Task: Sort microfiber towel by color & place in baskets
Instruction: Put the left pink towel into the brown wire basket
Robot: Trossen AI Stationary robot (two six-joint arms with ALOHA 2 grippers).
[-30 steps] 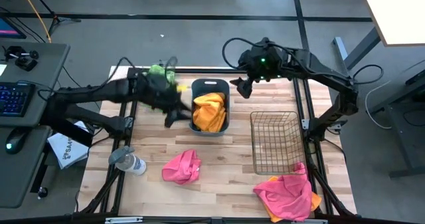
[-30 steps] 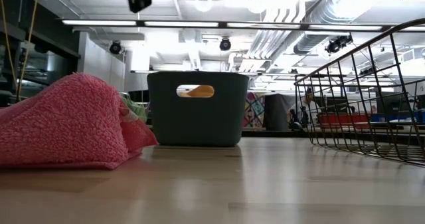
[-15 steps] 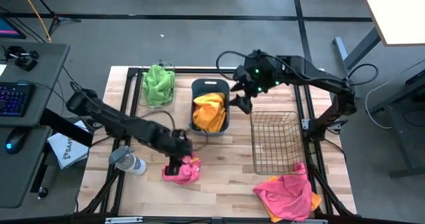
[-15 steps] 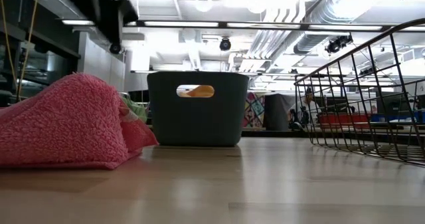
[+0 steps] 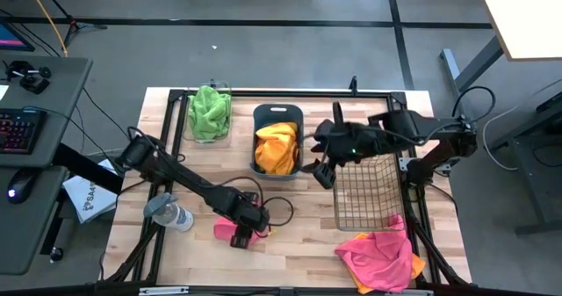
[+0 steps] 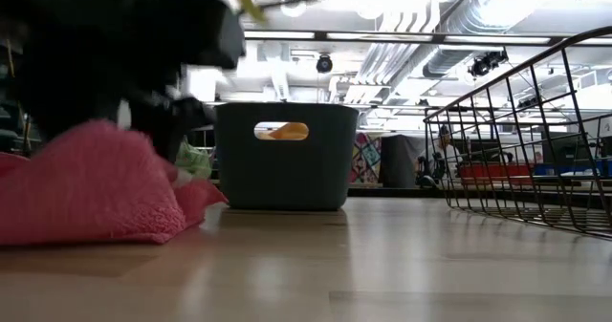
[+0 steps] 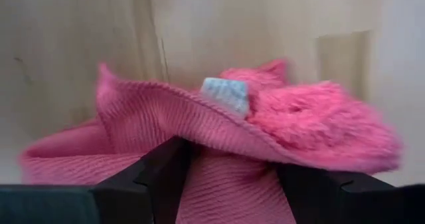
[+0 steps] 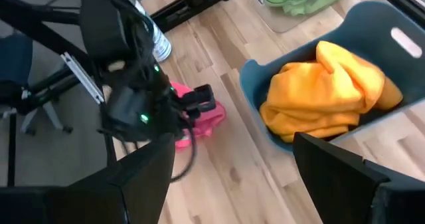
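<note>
My left gripper (image 5: 242,233) is down on a small pink towel (image 5: 253,226) that lies crumpled on the table's near middle; it is open, and in the left wrist view a ridge of the towel (image 7: 219,117) runs between its fingers. My right gripper (image 5: 323,171) hangs open and empty between the teal tub (image 5: 277,119) and the wire-mesh basket (image 5: 363,186). Orange towels (image 5: 276,148) fill the tub. A green towel (image 5: 209,111) lies in the clear bin (image 5: 195,136). A larger pink towel (image 5: 378,256) rests at the near right corner. My left gripper comes at the small pink towel from above, pointing down. Its open fingers (image 7: 163,167) stand in the cloth with a raised fold (image 7: 232,151) between them. The towel lies slack on the table (image 6: 86,193).
A plastic bottle (image 5: 169,213) lies near the table's left edge. The wire-mesh basket holds nothing. A desk with a keyboard (image 5: 18,131) stands to the left of the table. Bare wood (image 5: 299,234) lies between the two pink towels.
My left arm swung from the clear bin at the far left toward the near edge and came down on the small pink towel. The green towel now lies in the clear bin. My right gripper moved from the far edge toward the near side, ending between tub and wire basket.
</note>
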